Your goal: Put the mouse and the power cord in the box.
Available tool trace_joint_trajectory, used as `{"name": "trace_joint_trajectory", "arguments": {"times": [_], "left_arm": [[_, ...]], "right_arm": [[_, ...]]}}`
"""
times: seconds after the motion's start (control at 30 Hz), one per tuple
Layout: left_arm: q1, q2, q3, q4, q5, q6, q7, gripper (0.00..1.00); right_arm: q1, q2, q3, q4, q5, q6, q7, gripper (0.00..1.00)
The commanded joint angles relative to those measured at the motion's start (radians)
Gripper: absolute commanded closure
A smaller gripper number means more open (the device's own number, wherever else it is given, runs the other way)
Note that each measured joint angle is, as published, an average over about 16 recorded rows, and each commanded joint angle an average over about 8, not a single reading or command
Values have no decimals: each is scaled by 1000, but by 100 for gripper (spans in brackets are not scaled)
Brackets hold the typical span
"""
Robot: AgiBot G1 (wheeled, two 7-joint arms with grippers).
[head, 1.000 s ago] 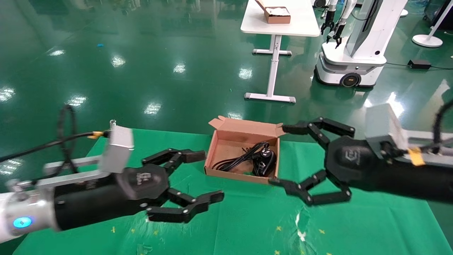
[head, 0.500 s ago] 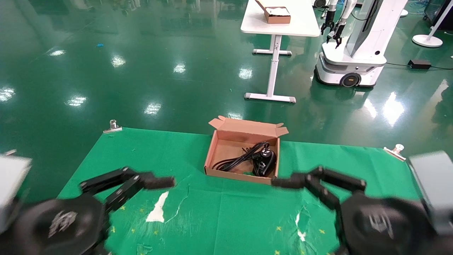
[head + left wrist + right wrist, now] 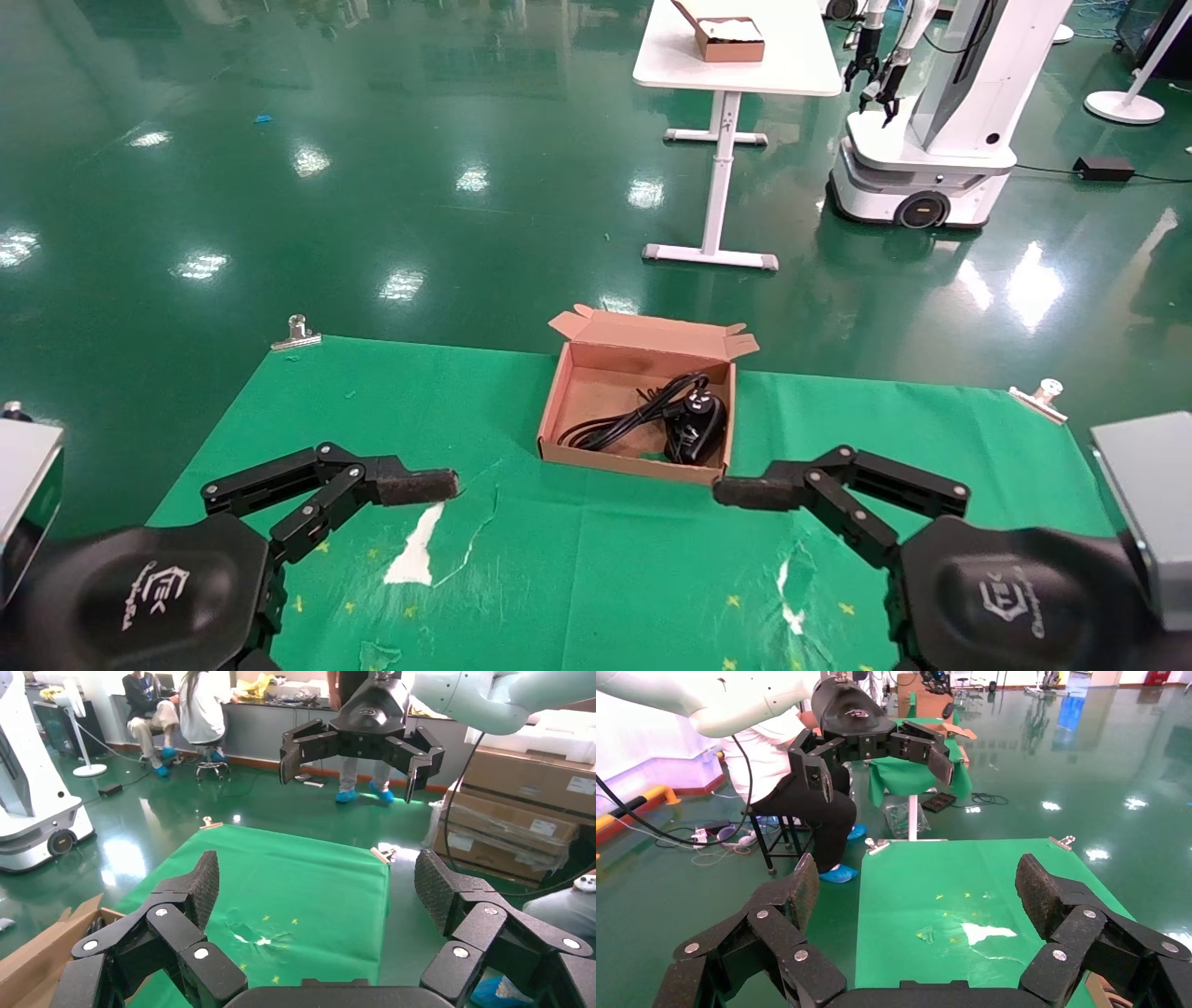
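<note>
With the power cord (image 3: 643,417) and the mouse (image 3: 694,431) lying in the box (image 3: 635,463) ahead of both empty, wide-open grippers, the left gripper (image 3: 320,881) and the right gripper (image 3: 916,881), the task looks finished, and the next move is probably only parking.

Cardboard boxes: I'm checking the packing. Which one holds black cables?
The box on the green cloth, holding the power cord; the far carton shows white filling.

Bright overhead lamps are lighting the scene evenly, throwing white glare patches across the glossy green floor (image 3: 400,186). Shadows are staying soft beside the box (image 3: 638,410). Everything is reading sharp, with straight lines bowing slightly towards the head view's edges.
</note>
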Motion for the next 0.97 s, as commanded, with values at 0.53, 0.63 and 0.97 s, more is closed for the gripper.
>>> {"name": "trace_joint_trajectory", "arguments": {"times": [0.53, 0.63, 0.97], "left_arm": [[-6, 10, 14, 10, 5, -15, -1, 0], [-7, 10, 14, 10, 6, -16, -1, 0], [-7, 11, 16, 11, 6, -18, -1, 0]], "right_arm": [[16, -5, -9, -15, -12, 5, -6, 0], [17, -6, -10, -16, -12, 5, -7, 0], [19, -6, -10, -18, -14, 6, -7, 0]]}}
